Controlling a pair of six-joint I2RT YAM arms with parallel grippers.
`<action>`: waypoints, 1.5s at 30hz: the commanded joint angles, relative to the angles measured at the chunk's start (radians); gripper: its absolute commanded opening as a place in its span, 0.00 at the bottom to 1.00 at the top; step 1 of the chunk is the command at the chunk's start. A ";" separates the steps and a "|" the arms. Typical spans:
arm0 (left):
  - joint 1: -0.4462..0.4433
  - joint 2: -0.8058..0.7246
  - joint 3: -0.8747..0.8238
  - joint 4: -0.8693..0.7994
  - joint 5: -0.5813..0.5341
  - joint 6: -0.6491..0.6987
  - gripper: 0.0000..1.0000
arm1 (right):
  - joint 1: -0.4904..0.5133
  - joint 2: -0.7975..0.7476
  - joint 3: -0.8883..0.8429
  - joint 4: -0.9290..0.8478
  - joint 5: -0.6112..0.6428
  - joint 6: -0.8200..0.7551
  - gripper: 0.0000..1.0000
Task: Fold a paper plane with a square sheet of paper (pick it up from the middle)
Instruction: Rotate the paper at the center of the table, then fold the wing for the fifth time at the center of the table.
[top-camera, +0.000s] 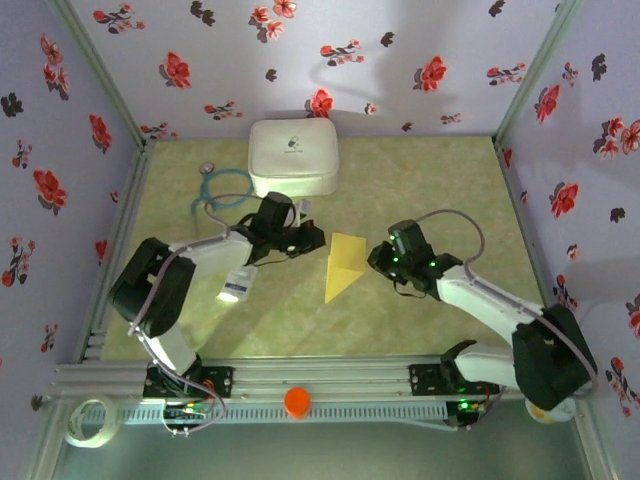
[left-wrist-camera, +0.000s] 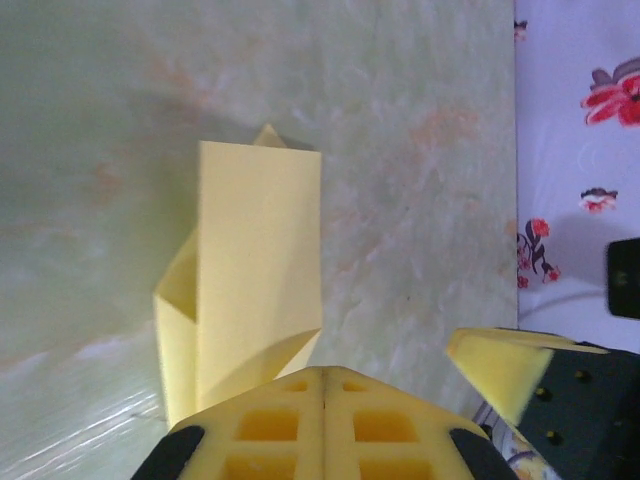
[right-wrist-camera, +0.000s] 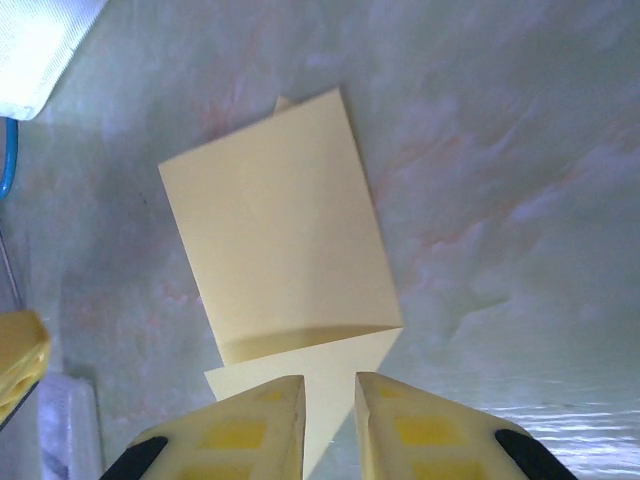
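As it sits closed | white case (top-camera: 292, 157): contents unseen | yellow sheet (top-camera: 343, 262) outside

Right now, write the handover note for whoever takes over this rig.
Left tool: shut, at the edge of the yellow paper; I cannot tell if it pinches it.
Right tool: jaws slightly apart over the paper's opposite edge.
Paper: flat on the table between the tools, in front of the white case.
Done: several folds; it tapers to a point.
Left: the remaining folds to make the plane.
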 joint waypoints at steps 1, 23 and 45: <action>-0.028 0.061 0.079 -0.046 0.046 0.033 0.04 | -0.015 -0.070 -0.007 -0.101 0.112 -0.086 0.21; -0.043 0.310 0.202 -0.122 0.047 0.043 0.03 | -0.038 0.025 -0.103 0.214 -0.163 -0.017 0.12; 0.002 0.273 -0.022 0.097 0.142 -0.029 0.02 | -0.059 0.221 -0.085 0.288 -0.268 0.063 0.36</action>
